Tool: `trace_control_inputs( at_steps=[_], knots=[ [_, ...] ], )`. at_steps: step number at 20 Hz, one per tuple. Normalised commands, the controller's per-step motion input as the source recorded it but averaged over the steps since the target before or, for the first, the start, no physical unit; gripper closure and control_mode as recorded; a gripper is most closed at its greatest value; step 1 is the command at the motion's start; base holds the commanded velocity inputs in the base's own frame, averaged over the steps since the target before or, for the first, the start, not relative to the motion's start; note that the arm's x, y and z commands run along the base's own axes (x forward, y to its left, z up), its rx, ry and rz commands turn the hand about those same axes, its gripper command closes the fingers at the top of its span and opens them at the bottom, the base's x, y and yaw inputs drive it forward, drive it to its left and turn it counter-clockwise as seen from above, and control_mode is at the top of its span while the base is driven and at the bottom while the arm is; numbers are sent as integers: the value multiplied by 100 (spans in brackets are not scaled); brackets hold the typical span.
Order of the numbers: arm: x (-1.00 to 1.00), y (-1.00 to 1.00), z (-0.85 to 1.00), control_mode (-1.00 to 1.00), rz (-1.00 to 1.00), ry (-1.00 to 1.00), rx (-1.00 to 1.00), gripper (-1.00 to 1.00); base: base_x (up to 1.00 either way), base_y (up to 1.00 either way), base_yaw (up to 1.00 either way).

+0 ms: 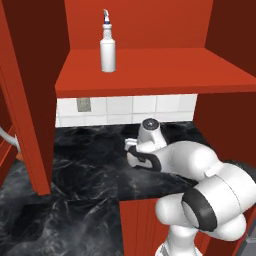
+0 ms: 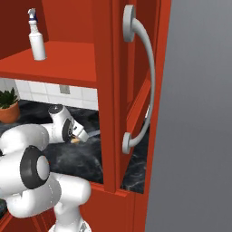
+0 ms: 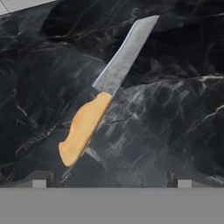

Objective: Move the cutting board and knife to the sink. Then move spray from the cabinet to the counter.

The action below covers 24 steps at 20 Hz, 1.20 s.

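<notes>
Black marble counter (image 3: 175, 109) | knife (image 3: 105, 94) flat | gripper (image 3: 111, 179) spread above

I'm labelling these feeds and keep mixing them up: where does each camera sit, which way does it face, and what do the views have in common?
Left base view: behind the arm on its left, facing the cabinet with the spray over the counter; arm at lower right.
Right base view: behind on the right, facing the same shelf past the cabinet door; arm at lower left.
Hand view: on the hand, looking down at the knife between the open pincer tips.
Shared: both base views show spray, cabinet, counter.
</notes>
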Motion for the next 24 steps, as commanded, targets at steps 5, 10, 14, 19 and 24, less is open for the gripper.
trace_control_inputs(
  at_steps=[5, 10, 14, 19, 24],
  knots=[
    [26, 7, -24, -100, -2, 7, 4, -100, 0, 0, 0],
    [26, 0, -25, -100, 0, 1, 1, -100, 0, 0, 0],
    [19, 0, -29, -100, 0, 0, 0, -100, 0, 0, 0],
    [20, 0, -23, -100, 0, 0, 0, -100, 0, 0, 0],
    [28, 0, -11, -100, 0, 0, 0, -100, 0, 0, 0]
  ],
)
